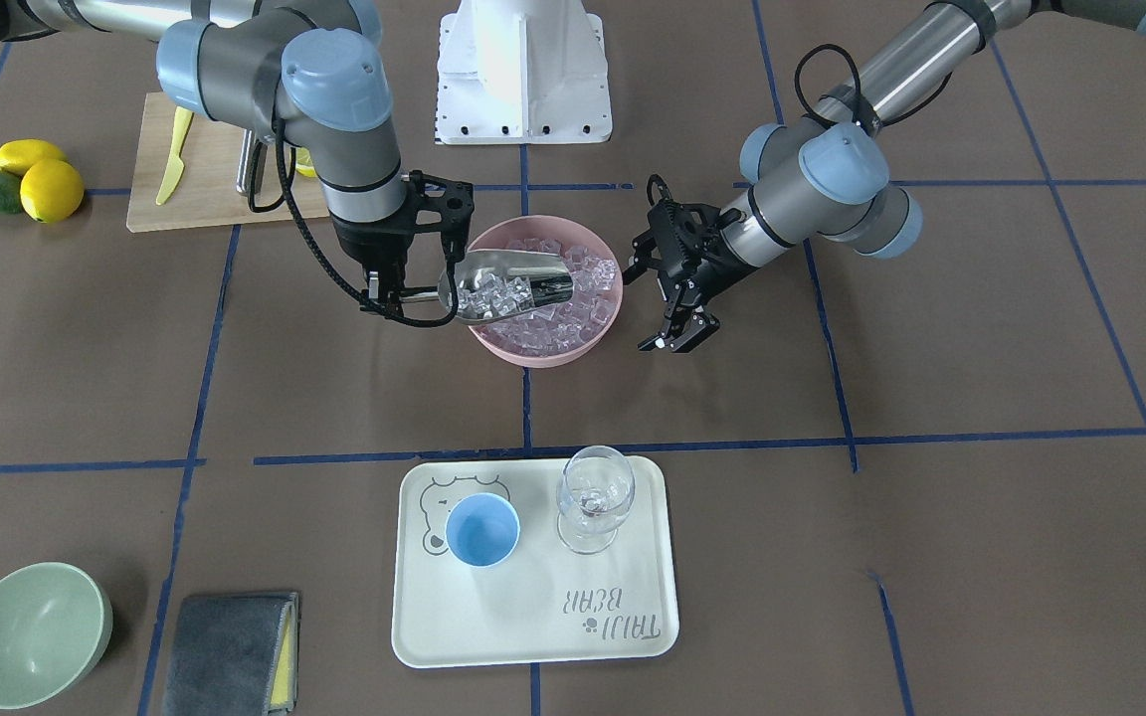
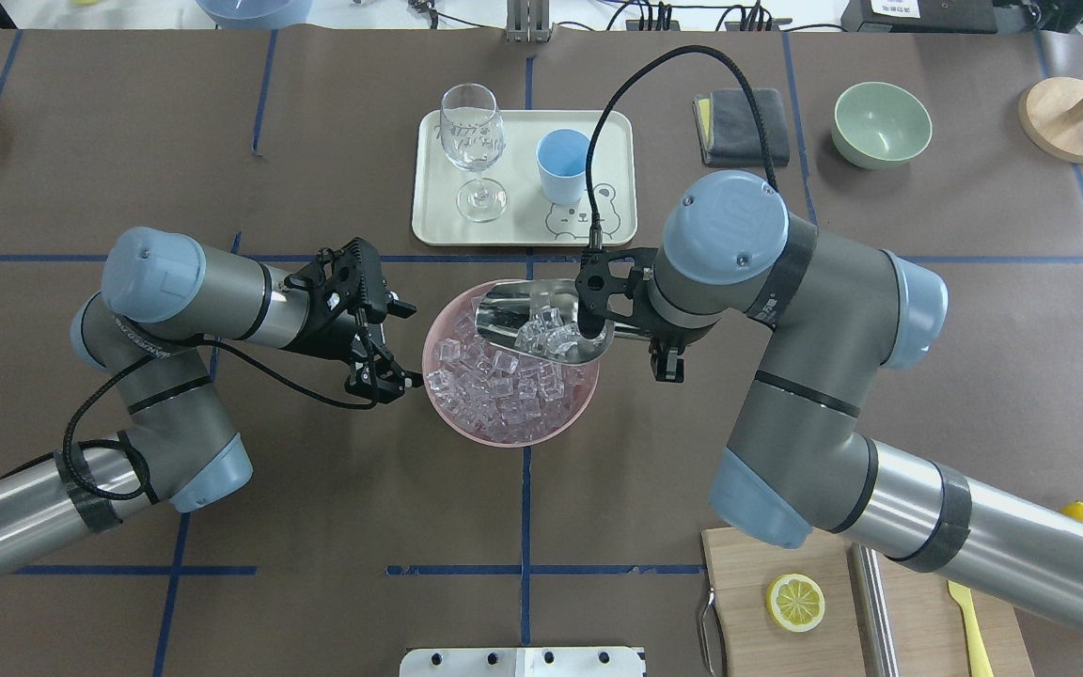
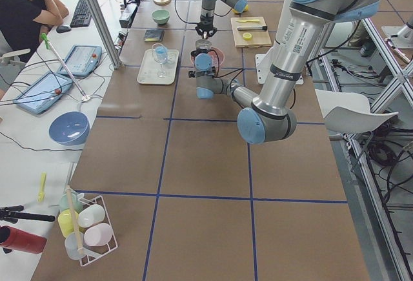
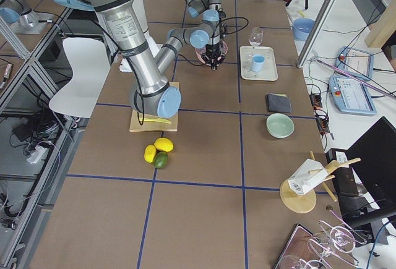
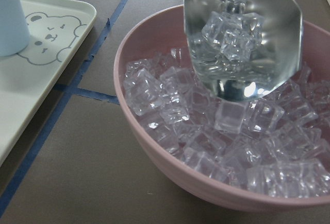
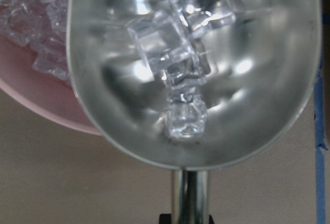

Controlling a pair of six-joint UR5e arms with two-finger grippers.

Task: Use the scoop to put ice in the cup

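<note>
My right gripper [image 1: 396, 296] [image 2: 640, 331] is shut on the thin rod handle of the steel scoop [image 1: 508, 286] [image 2: 543, 324]. The scoop is held level just above the pink bowl [image 1: 543, 355] [image 2: 504, 438] and carries several ice cubes [image 6: 180, 80] [image 5: 229, 28]. More ice [image 1: 588, 298] [image 2: 494, 395] fills the bowl. The light-blue cup [image 1: 481, 530] [image 2: 562, 165] stands empty on the cream tray [image 1: 533, 617] [image 2: 523, 226]. My left gripper [image 1: 677, 338] [image 2: 382, 379] is open and empty beside the bowl.
A clear wine glass [image 1: 593, 497] [image 2: 473, 141] stands next to the cup on the tray. A pale green bowl [image 1: 31, 636] and a grey cloth [image 1: 230, 651] lie beyond the tray. A cutting board [image 1: 205, 189] and lemons [image 1: 46, 184] are near the right arm.
</note>
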